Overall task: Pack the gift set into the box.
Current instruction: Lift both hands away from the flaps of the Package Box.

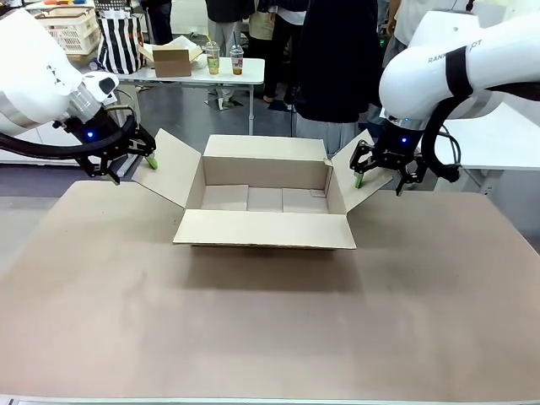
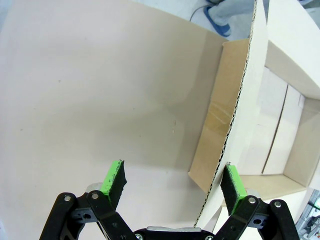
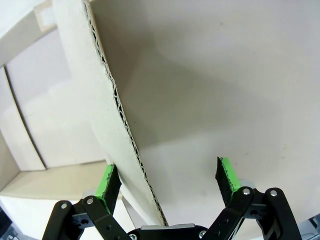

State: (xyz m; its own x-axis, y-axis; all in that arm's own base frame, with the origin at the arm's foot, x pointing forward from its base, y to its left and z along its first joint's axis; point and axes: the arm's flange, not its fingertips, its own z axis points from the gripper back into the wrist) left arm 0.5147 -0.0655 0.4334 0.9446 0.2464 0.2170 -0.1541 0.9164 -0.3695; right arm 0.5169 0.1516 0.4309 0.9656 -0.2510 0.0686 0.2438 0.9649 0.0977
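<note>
Brown corrugated cardboard marks the box (image 1: 266, 229), which stands at the middle of the tabletop (image 1: 270, 337) with all four flaps folded outward; the part of its floor that shows is bare. The left claw (image 1: 132, 169) hangs at the box's 9 o'clock, by the tip of the left flap (image 1: 173, 169). The right claw (image 1: 378, 181) hangs at its 3 o'clock, by the right flap (image 1: 344, 162). Both are spread wide and grip nothing. In the left wrist view the left flap (image 2: 220, 110) runs up between the pads, close against one pad (image 2: 234, 182) and well apart from the other. In the right wrist view the right flap (image 3: 87, 75) likewise passes just beside one pad (image 3: 106, 181). Whether edge and pad touch I cannot tell.

I judge the step in hand to be readying the box: each claw straddles a side flap, seemingly to hold it back and keep the mouth open. Packing proper is not yet begun. The next move calls for narrowing each claw gently and squarely across its thin edge, without dragging the light box off its place or creasing the board. A person in dark clothes (image 1: 333, 59) stands at 12 o'clock beyond the box
</note>
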